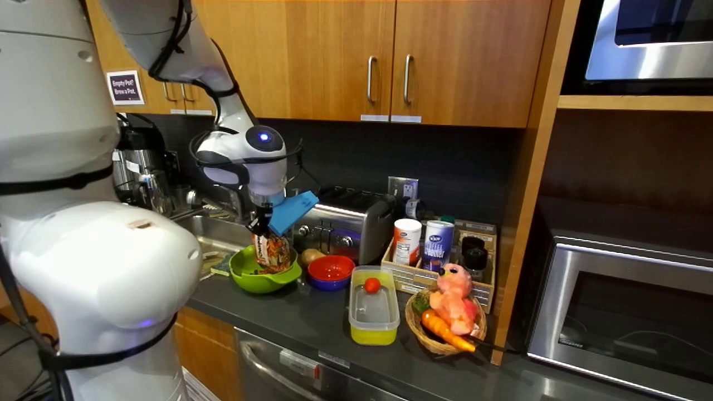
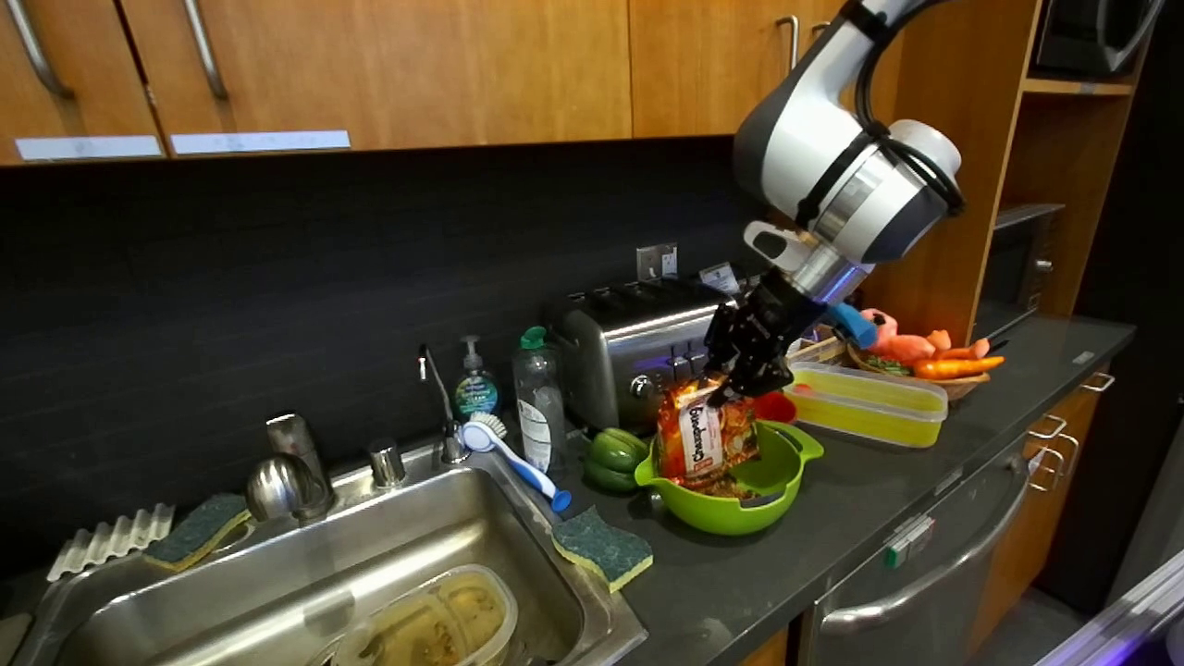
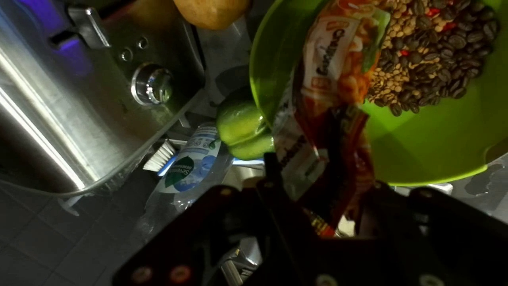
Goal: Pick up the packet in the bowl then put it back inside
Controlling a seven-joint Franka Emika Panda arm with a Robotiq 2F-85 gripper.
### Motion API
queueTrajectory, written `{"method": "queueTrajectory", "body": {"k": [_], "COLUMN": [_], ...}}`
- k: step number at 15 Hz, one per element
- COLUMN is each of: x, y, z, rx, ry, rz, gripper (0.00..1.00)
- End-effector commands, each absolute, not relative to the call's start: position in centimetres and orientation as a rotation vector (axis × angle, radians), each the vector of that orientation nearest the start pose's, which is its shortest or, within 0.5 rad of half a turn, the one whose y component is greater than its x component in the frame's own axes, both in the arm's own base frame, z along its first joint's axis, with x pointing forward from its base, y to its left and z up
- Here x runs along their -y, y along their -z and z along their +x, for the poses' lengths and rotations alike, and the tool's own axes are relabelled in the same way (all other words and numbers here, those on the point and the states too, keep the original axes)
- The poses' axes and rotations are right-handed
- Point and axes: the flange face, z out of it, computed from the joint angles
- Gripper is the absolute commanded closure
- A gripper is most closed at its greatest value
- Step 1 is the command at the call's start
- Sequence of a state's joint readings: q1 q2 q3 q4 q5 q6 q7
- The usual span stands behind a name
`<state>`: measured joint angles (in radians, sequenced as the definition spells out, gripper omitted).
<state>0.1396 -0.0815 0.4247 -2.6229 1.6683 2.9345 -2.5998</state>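
Observation:
The packet (image 1: pixel 277 253) is orange-red with a pale label and stands upright inside the lime-green bowl (image 1: pixel 253 284). In an exterior view the packet (image 2: pixel 700 442) rises well above the rim of the bowl (image 2: pixel 726 520). My gripper (image 2: pixel 729 390) is at its upper edge; it also shows in an exterior view (image 1: pixel 260 225). In the wrist view the packet (image 3: pixel 331 67) runs from the bowl (image 3: pixel 416 159) up between my fingers (image 3: pixel 323 176), touching both and creased there, so the gripper looks shut on it. Dark beans and tan grains (image 3: pixel 428 59) lie in the bowl.
A steel toaster (image 1: pixel 345 225) stands behind the bowl. A green pepper (image 2: pixel 615 460), a clear bottle (image 2: pixel 539 407), a sponge (image 2: pixel 603 546) and the sink (image 2: pixel 592 592) are beside it. A red bowl (image 1: pixel 331 268) and a lidless plastic container (image 1: pixel 374 328) stand on its other side.

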Motion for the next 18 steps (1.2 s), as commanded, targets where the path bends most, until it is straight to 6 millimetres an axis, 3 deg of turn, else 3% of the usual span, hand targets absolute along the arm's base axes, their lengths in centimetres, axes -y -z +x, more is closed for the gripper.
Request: {"method": "queueTrajectory", "body": {"k": [1,9,18], "x": [-16.6,-18.0,-18.3], "y": [-28.0,-29.0,-34.8], "z": [35.6,33.5,32.1], "rx": [2.125,2.276,2.384], "ry": [0.934,0.931,1.149], "rz": [-2.103,-2.052,-2.034], "gripper": [0.88,0.88,0.88]}}
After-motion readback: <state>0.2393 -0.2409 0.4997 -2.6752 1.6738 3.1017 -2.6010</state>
